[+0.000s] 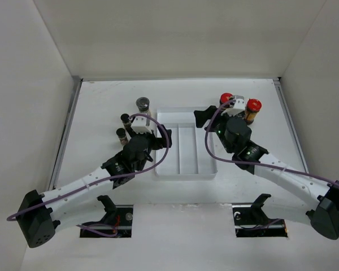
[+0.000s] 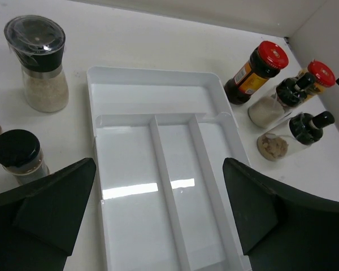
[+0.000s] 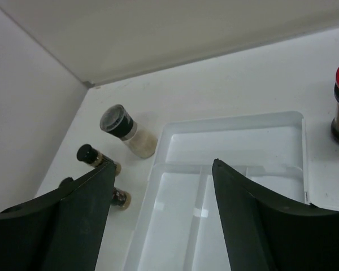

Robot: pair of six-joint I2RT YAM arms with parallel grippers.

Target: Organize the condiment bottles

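The left gripper point(image 2: 159, 164) and the right gripper point(image 3: 163, 164) both hang wide open over the white tray point(image 1: 183, 175). The grey-lidded jar point(image 1: 142, 104) stands on the table point(image 1: 101, 101) just left of the tray. The red-lidded jars point(image 1: 253, 106) stand on its right.

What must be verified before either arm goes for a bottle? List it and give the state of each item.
1. The left jaws open and empty: ok, the white tray shows between them.
2. The right jaws open and empty: ok.
3. Tray compartments free of bottles: ok.
4. The grey-lidded grinder upright with space around it: ok.
5. Room for jaws around the red-lidded bottle: not ok, a black-capped jar looks crowded against it.
6. The left arm clear of the small dark jar: cannot tell, they meet in the top view.
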